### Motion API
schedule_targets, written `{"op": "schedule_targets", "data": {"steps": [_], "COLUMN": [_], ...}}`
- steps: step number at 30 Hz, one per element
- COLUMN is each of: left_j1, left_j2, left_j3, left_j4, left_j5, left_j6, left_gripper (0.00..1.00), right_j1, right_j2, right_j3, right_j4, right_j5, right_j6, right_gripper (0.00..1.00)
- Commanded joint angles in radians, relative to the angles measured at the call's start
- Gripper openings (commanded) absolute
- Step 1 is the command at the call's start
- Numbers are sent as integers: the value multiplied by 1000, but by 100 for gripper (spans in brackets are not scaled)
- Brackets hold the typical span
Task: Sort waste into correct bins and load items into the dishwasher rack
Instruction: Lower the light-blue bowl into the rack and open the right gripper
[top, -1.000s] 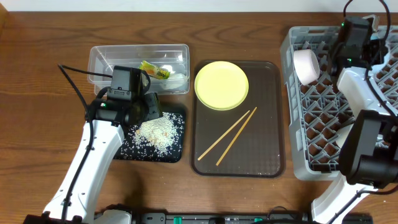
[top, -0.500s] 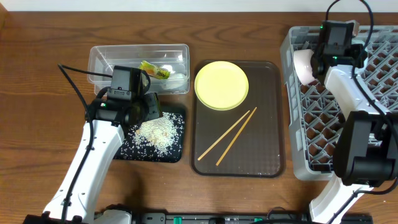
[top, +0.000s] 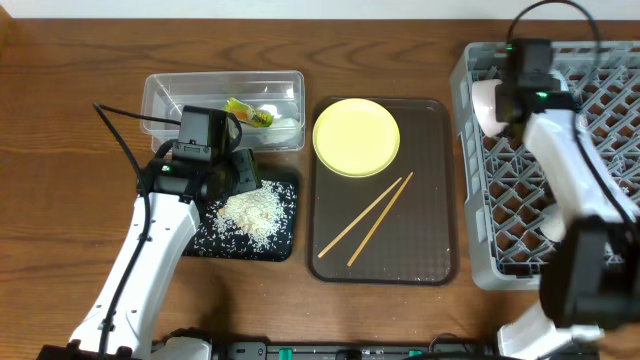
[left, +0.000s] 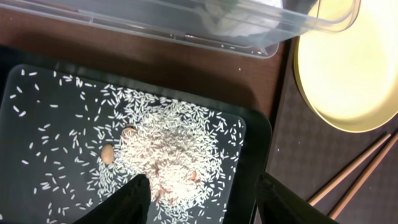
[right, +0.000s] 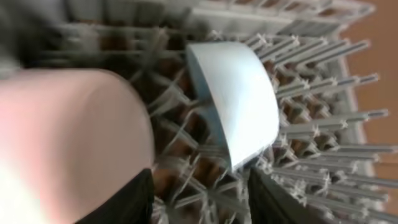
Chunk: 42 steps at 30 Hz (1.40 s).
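Observation:
My left gripper (left: 205, 202) is open and empty, low over the rice pile (left: 168, 152) on the black tray (left: 252, 155); overhead it shows (top: 243, 178) above that tray (top: 210, 240). The clear tub (top: 170, 100) holds the snack wrapper (top: 247, 112) and a white scrap (top: 286, 125). My right gripper (right: 202, 202) is open and empty over the grey rack (top: 470, 230), between the white-pink bowl (right: 68, 137) and the light blue bowl (right: 239, 99), which stands on edge. Overhead, the right gripper (top: 512, 95) is beside the pink bowl (top: 486, 105). The yellow plate (top: 356, 137) and two chopsticks (top: 368, 217) lie on the brown tray.
The dark brown serving tray (top: 430, 250) sits between the black tray and the rack. The plate (left: 348, 68), chopsticks (left: 351, 180) and tub edge (left: 186, 22) show in the left wrist view. Wooden table surrounds everything.
My right arm has swung left across the top of the rack, ending beside the pink bowl. The left arm has not moved.

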Motion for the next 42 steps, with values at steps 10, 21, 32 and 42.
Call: {"op": "schedule_targets", "data": {"steps": [10,21,32,42], "left_j1": [4,4,4,4], "left_j2": [-13,-13,-13,-13], "left_j3": [4,4,4,4], "left_j4": [-3,-3,-3,-3], "left_j5": [-13,-13,-13,-13], "left_j6": [20,20,20,20], "left_gripper": [57,57,57,57], "right_j1": [-55,-122,-167,-163], "right_j2": [-238,-241,-241,-241], "right_j3": [-3,-106,-232,-307], "right_j4": [-642,-785,-726,-672], "right_j5": [-254,-253,-292,-316], "right_j6": [361,563,652,652], "right_gripper": [1,1,1,1]}}
